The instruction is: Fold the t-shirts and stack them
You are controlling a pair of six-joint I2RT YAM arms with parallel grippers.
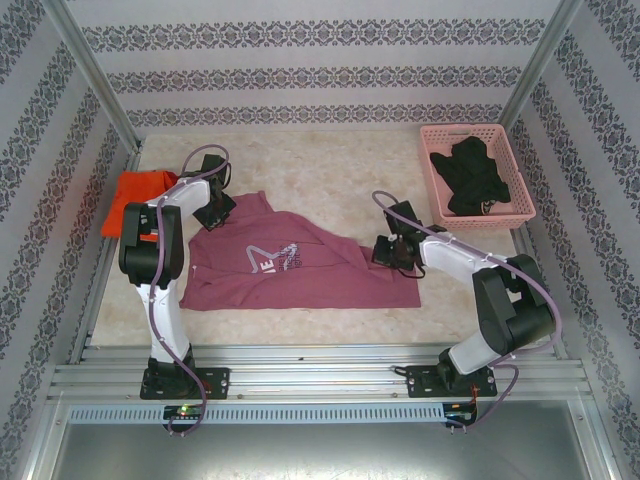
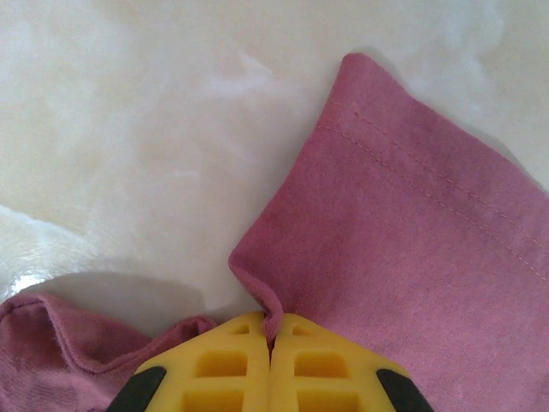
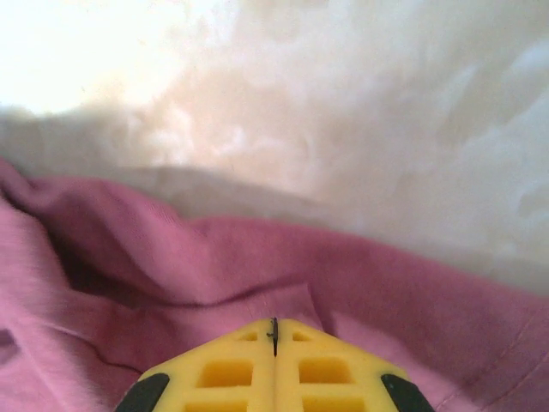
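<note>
Orange t-shirt [image 1: 135,195] is lying bunched against the left edge of the table [image 1: 330,165], toward the far-left corner. The left arm's elbow is partly covering it.

Left gripper [image 1: 213,212] is sitting low at the far-left corner of the maroon t-shirt [image 1: 300,265]. In the left wrist view its yellow fingers [image 2: 214,369] are pressing together and pinching a thin, curled edge of maroon cloth between the tips. A hemmed, stitched flap is spreading away to the right of them over the pale surface.

The maroon t-shirt is lying across the middle of the table, nearer the near edge than the far one. It is resting mostly flat with a rumpled, slanting upper border. The white star outline and lettering [image 1: 272,260] are facing up left of its centre, and wrinkles are partly breaking them up.

Right gripper [image 1: 390,248] is resting at the shirt's right side, on the upper border near the right-hand corner. In the right wrist view its fingers [image 3: 334,373] are pressing together, with maroon folds puckering right against the tips. It appears to be holding nothing.

Pink basket [image 1: 462,129] is standing in the table's far-right corner, well apart from both shirts. A dark garment [image 1: 470,175] is lying crumpled inside it.
</note>
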